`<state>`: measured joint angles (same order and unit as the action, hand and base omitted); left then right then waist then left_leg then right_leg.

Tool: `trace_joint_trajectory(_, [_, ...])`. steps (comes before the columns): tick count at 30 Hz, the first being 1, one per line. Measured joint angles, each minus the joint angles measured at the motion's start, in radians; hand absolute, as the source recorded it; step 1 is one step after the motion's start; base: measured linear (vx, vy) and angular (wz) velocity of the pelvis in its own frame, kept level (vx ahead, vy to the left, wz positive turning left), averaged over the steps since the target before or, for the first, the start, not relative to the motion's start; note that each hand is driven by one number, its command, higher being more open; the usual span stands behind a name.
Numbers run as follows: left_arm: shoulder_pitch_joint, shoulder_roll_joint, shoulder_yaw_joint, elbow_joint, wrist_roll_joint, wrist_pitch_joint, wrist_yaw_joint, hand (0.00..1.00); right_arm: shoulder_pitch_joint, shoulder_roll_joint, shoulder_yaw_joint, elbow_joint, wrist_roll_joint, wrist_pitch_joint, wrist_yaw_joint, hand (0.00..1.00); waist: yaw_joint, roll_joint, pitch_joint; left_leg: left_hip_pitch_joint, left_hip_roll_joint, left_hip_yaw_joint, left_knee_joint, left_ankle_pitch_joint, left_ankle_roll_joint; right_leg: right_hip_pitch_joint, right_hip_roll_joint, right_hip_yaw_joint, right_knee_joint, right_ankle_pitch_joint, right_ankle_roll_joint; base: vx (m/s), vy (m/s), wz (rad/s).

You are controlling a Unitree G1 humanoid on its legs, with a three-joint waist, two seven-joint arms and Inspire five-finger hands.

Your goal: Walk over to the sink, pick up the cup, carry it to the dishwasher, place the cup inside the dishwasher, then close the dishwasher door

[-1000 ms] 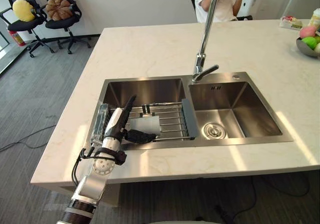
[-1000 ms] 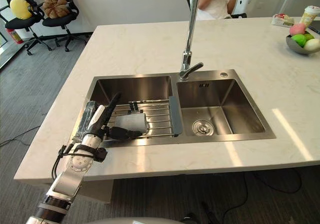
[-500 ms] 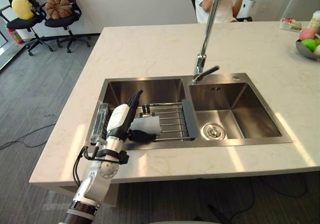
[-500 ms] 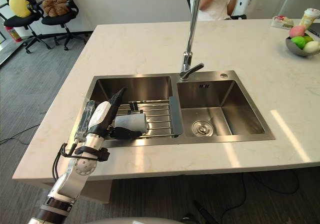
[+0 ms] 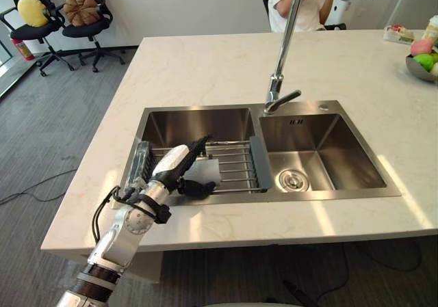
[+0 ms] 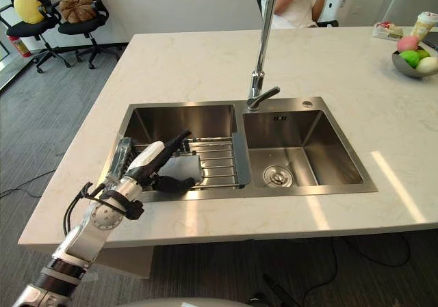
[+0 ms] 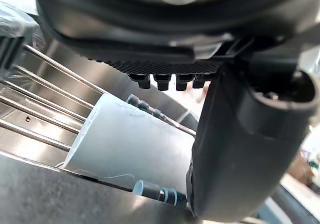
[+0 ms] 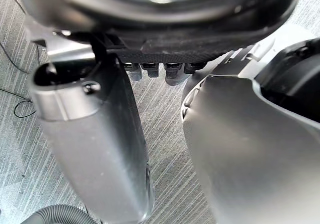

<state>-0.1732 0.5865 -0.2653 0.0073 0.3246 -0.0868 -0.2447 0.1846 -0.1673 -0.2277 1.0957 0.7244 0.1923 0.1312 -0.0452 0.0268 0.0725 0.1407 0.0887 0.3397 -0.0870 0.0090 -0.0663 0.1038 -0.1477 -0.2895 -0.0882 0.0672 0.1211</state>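
Note:
A pale grey cup (image 5: 207, 173) lies on its side on the wire rack (image 5: 234, 162) across the left basin of the steel sink (image 5: 205, 120). My left hand (image 5: 172, 162) leans over the sink's near rim and is open. Its straight fingers (image 5: 199, 145) reach over the cup's far side, and the thumb (image 5: 198, 189) lies along the near side. The left wrist view has the cup (image 7: 125, 149) just past the thumb (image 7: 240, 144), with the fingers not closed on it. My right hand (image 8: 95, 144) hangs relaxed above grey floor.
A tall faucet (image 5: 284, 47) stands behind the divider; the right basin (image 5: 342, 160) holds a drain (image 5: 294, 178). A clear plastic item (image 5: 140, 163) sits at the sink's left rim. A fruit bowl (image 5: 423, 59) is far right. A person (image 5: 294, 3) sits beyond the counter; office chairs (image 5: 61, 20) far left.
My left hand has tipped from nearly upright to leaning over the cup, its fingers sweeping right across it while the forearm swung left. The cup stays on the rack.

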Motion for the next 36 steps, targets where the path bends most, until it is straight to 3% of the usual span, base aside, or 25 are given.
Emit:
trace_joint_trajectory(5, [-0.058, 0.060, -0.011, 0.047, -0.080, 0.018, -0.090, 1.00, -0.012, -0.004, -0.001, 0.000, -0.003, 0.013, 0.004, 1.00, -0.025, 0.001, 0.000, -0.002, 0.000, 0.003, 0.000, 0.000, 0.000, -0.003, 0.000, 0.002, -0.001, 0.000, 0.000, 0.00, 0.000, -0.01])
trace_joint_trajectory(21, [-0.213, 0.157, -0.071, 0.122, -0.208, 0.083, -0.263, 1.00, -0.007, -0.008, -0.032, -0.004, -0.049, 0.013, 0.044, 1.00, -0.032, 0.016, 0.005, -0.018, -0.001, 0.028, 0.000, 0.000, 0.000, -0.035, -0.001, 0.028, -0.001, 0.012, 0.001, -0.01, -0.011, -0.04])
trace_joint_trajectory(31, [-0.239, 0.178, -0.078, 0.168, -0.208, 0.047, -0.304, 1.00, 0.019, -0.020, -0.041, -0.024, -0.049, 0.011, 0.044, 1.00, -0.051, 0.053, -0.001, -0.026, 0.000, 0.040, 0.000, 0.000, -0.001, -0.048, 0.000, 0.040, 0.003, 0.016, 0.000, -0.03, -0.039, -0.03])
trace_joint_trajectory(36, [-0.247, 0.185, -0.087, 0.181, -0.207, 0.046, -0.298, 1.00, 0.024, -0.019, -0.040, -0.024, -0.049, 0.011, 0.044, 1.00, -0.051, 0.053, -0.002, -0.026, -0.002, 0.054, 0.000, 0.000, 0.000, -0.055, -0.001, 0.053, 0.003, 0.023, 0.000, -0.06, -0.038, -0.07])
